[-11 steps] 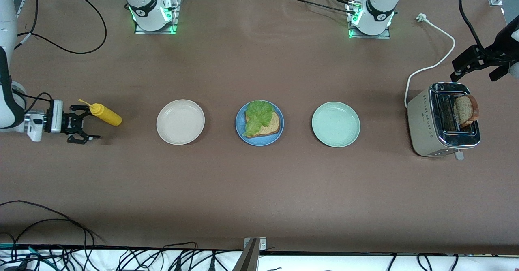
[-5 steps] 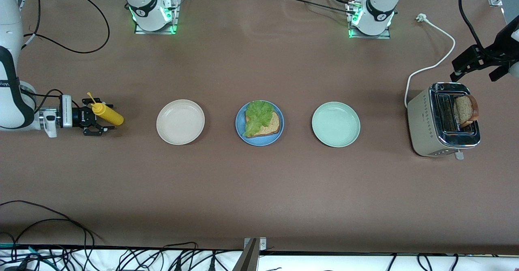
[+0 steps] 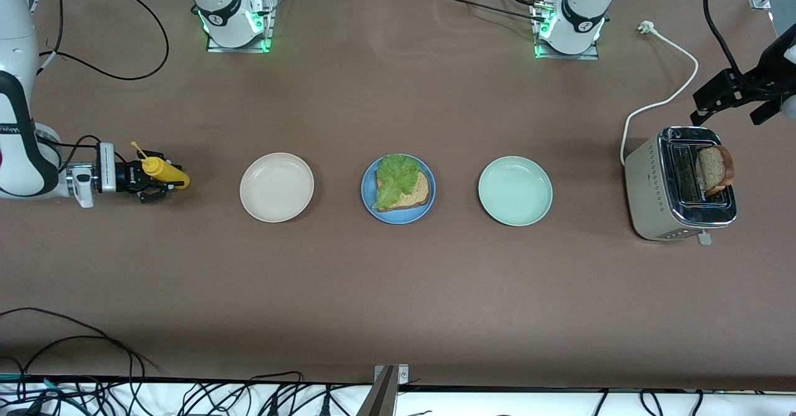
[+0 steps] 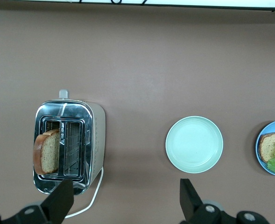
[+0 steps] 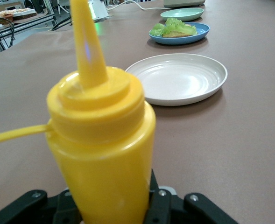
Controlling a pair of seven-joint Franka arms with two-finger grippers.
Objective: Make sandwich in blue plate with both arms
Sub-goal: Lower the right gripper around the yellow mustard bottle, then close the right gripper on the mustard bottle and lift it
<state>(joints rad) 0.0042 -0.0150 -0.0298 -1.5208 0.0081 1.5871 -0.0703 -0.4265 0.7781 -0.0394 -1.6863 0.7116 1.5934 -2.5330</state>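
I see the right gripper (image 3: 152, 178) clamped on the mustard bottle (image 3: 163, 171), apparently upright; the left gripper (image 4: 123, 203) waits spread above the toaster (image 3: 678, 186); blue plate (image 3: 368, 201) holds bread slice (image 3: 415, 193) under lettuce (image 3: 395, 176).

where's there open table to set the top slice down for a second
Free: the wide brown strip nearer the camera than the three plates, and the gap between mint plate and toaster. The beige plate is bare too. Crowded: the blue plate holds bread and lettuce; the right pincer is at the mustard bottle.
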